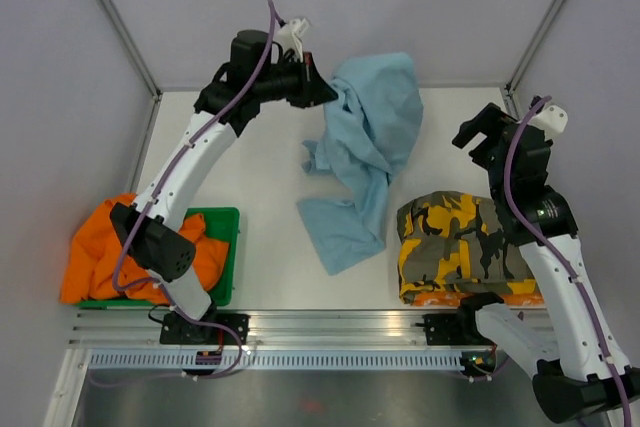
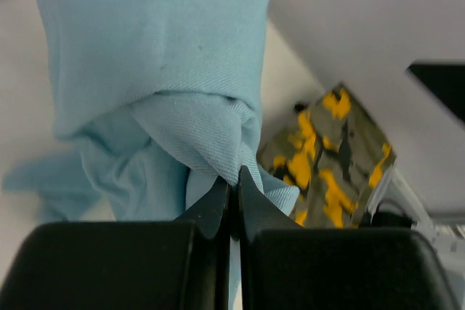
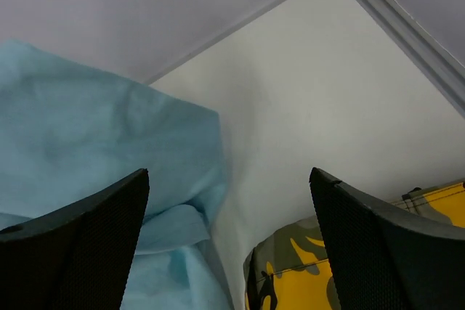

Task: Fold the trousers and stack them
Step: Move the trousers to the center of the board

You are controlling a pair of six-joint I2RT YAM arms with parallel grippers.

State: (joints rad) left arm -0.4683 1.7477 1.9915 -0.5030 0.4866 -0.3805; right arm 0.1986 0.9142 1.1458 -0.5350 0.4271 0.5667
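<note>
Left gripper [image 2: 234,188] clamped on bunched edge of blue trousers [image 1: 372,132], upper centre of top view; rest hangs down to worktop [image 1: 255,197]. Right gripper [image 1: 478,135] wide apart, empty, at right. Risk: thin pinch slips, cloth drops crumpled, or leg drags camo pair [image 1: 455,242].

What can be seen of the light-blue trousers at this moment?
The light-blue trousers are plain, soft woven cloth, unfolded and crumpled. The left gripper has its jaws shut on a bunched fold at the far end, and the cloth drapes toward the near side, where a leg end lies flat on the white table. Its lower part lies beside the folded camouflage trousers; contact cannot be told.
</note>
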